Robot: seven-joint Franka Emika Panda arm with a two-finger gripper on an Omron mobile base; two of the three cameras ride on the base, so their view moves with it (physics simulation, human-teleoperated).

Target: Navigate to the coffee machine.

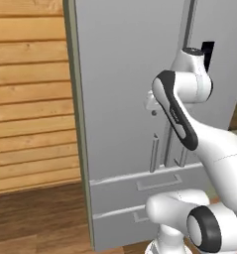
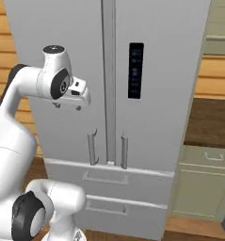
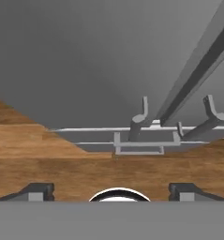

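Even flat rendered light, soft, slightly blurry

Matt metal, warm wood
We see a smooth matt grey fridge (image 2: 156, 70), planked wooden wall (image 1: 28, 99), and dark glossy wood floor (image 1: 35, 218).

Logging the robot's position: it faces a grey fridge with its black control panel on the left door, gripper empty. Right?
Not quite. The right base view shows the black control panel on the right door of the fridge. The gripper is empty.
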